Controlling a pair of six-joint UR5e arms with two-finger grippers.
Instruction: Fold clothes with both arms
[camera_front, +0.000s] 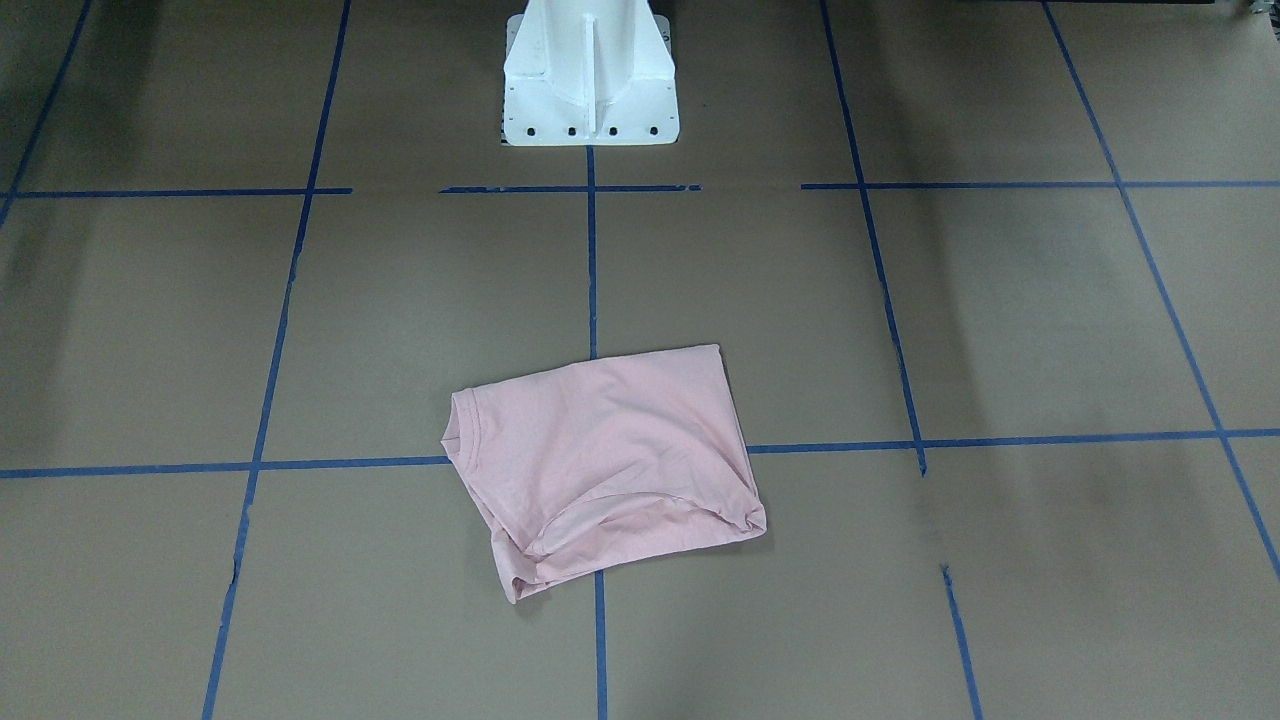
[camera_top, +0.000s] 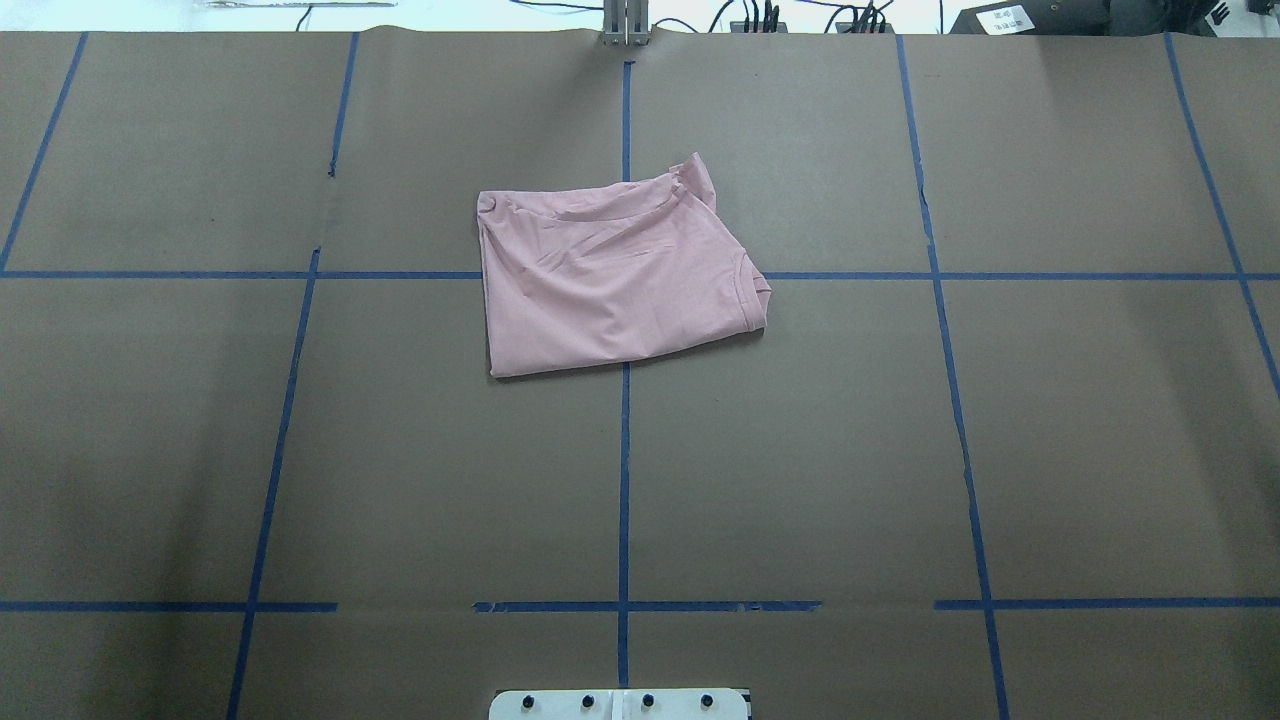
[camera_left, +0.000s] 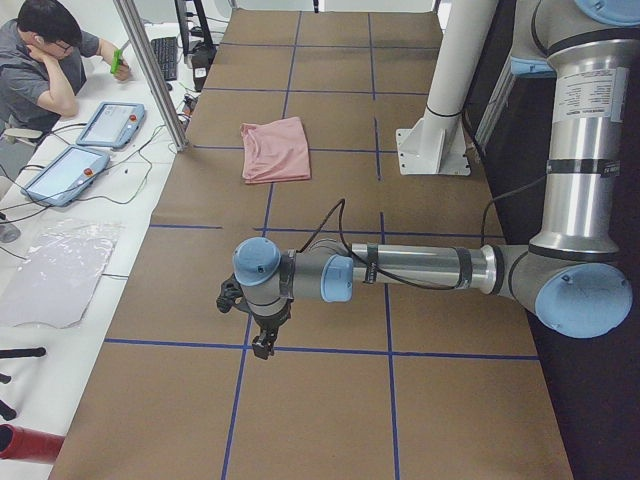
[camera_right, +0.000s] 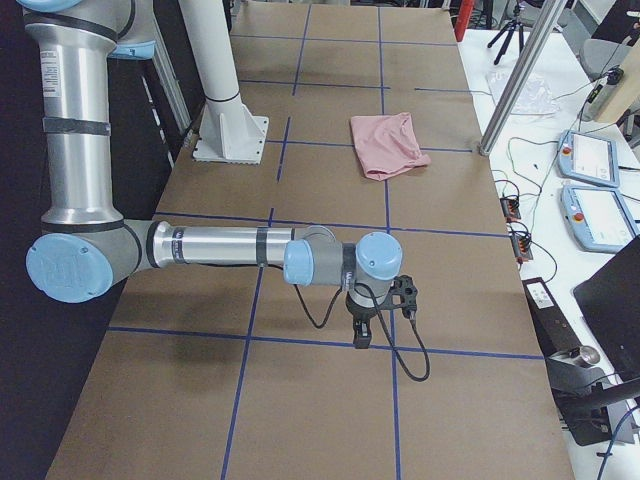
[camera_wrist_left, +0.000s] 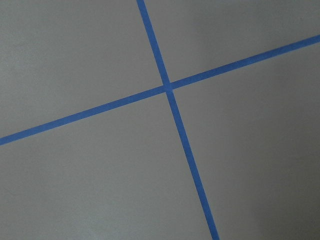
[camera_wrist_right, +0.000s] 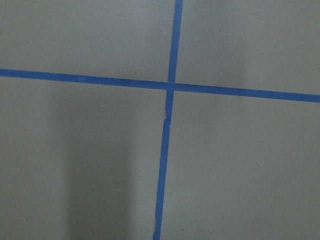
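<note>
The pale pink T-shirt (camera_top: 612, 275) lies folded into a rough rectangle on the brown table, plain side up, near the middle toward the far edge. It also shows in the front-facing view (camera_front: 600, 465), the left view (camera_left: 275, 149) and the right view (camera_right: 388, 143). No print shows. My left gripper (camera_left: 262, 345) hangs over a tape crossing at the table's left end, far from the shirt. My right gripper (camera_right: 362, 338) hangs over a tape crossing at the right end, also far from it. Both are open. Neither holds cloth.
The white pedestal base (camera_front: 590, 75) stands at the robot's side of the table. Blue tape lines (camera_top: 624, 450) grid the brown paper. A seated operator (camera_left: 45, 65) and tablets (camera_left: 65, 175) are beyond the far edge; metal posts (camera_left: 150, 70) stand there.
</note>
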